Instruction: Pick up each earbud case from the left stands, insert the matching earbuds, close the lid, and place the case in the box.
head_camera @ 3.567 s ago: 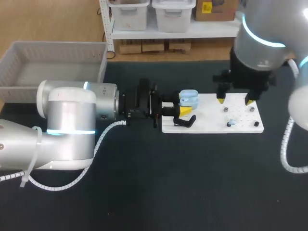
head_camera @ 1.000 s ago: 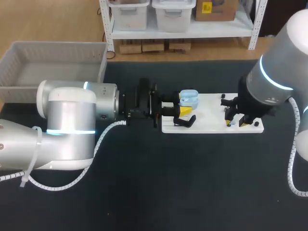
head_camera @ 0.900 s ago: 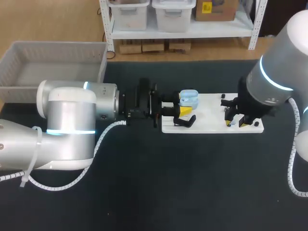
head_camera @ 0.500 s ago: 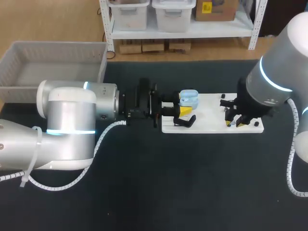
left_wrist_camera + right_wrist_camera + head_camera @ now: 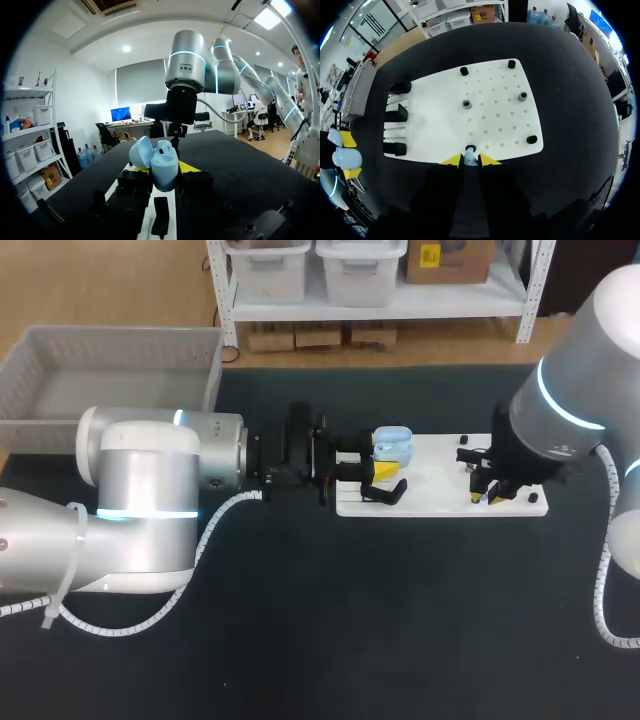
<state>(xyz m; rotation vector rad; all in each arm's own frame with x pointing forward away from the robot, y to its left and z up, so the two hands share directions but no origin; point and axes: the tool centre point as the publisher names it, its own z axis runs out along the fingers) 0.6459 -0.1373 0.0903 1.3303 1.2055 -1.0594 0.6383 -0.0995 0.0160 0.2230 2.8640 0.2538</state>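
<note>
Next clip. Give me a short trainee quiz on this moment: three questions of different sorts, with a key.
1. True or false: the case is closed.
2. Multiple choice: what is between the right gripper's fingers? A) an earbud B) the case C) nothing
3. Short answer: which gripper holds the case?

Key
1. False, it is open.
2. A
3. The left gripper.
</note>
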